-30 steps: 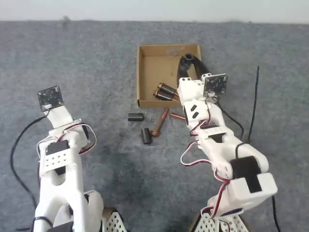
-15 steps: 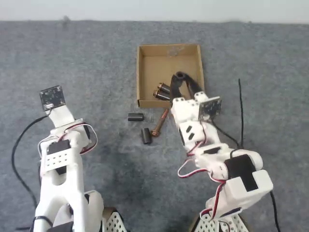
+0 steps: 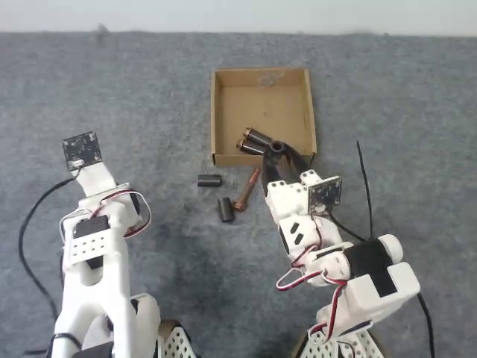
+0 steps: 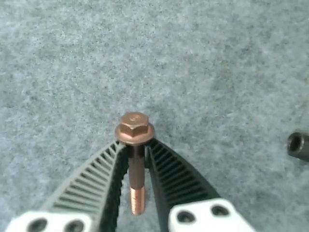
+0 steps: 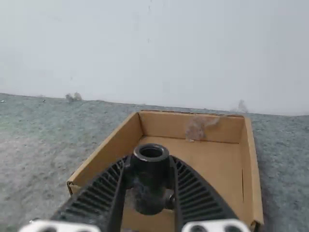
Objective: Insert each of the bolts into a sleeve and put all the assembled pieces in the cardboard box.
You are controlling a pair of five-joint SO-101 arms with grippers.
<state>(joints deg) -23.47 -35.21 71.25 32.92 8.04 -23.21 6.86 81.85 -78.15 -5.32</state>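
Observation:
In the left wrist view my left gripper point(image 4: 136, 145) is shut on a copper bolt point(image 4: 135, 166), hex head outward, above grey carpet. My right gripper point(image 5: 150, 164) is shut on a black sleeve point(image 5: 149, 179), held upright with its bore showing. In the high view the right gripper point(image 3: 279, 156) hovers at the near edge of the cardboard box point(image 3: 223, 112). Two assembled pieces point(image 3: 255, 141) lie in the box's near part. A loose bolt point(image 3: 246, 189) and two loose sleeves point(image 3: 209, 180) point(image 3: 225, 209) lie on the carpet in front of the box.
The left arm point(image 3: 93, 224) stands at the left, well away from the box. A black cable point(image 3: 367, 186) runs beside the right arm. A sleeve point(image 4: 298, 145) shows at the edge of the left wrist view. Open carpet surrounds the box.
The right arm has drawn back from over the box toward its near edge, sleeve still in its gripper, and now covers a second loose bolt. The left arm has stayed put.

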